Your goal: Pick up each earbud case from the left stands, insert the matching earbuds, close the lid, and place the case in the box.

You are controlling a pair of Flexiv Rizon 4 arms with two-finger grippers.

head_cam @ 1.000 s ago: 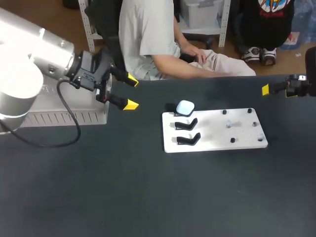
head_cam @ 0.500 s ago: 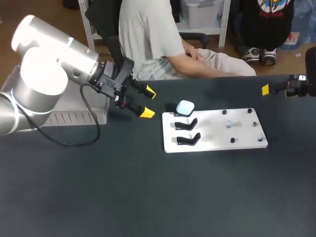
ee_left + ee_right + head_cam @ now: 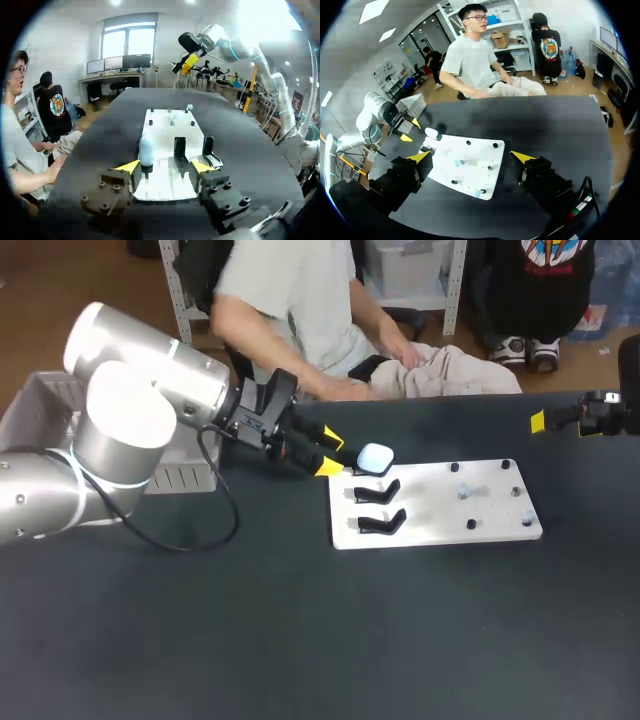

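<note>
A pale blue earbud case (image 3: pixel 375 457) sits on the farthest of three black stands at the left end of the white board (image 3: pixel 430 510). The two nearer stands (image 3: pixel 379 507) are empty. My left gripper (image 3: pixel 329 452) is open just left of the case, its tips short of it. In the left wrist view the case (image 3: pixel 145 150) stands just ahead of the gripper (image 3: pixel 164 167), close to one fingertip (image 3: pixel 127 166). Small earbuds (image 3: pixel 463 493) rest on the board's right half. My right gripper (image 3: pixel 471 156) hangs open off the board's right end, away from everything.
A grey box (image 3: pixel 178 478) stands at the table's left, behind my left arm. Black pegs (image 3: pixel 506 465) stick up from the white board's right half. The dark tabletop (image 3: pixel 320 640) stretches in front of the board.
My left arm has swung right from beside the grey box to the case, and its fingers have drawn closer together. The right arm has kept still.
</note>
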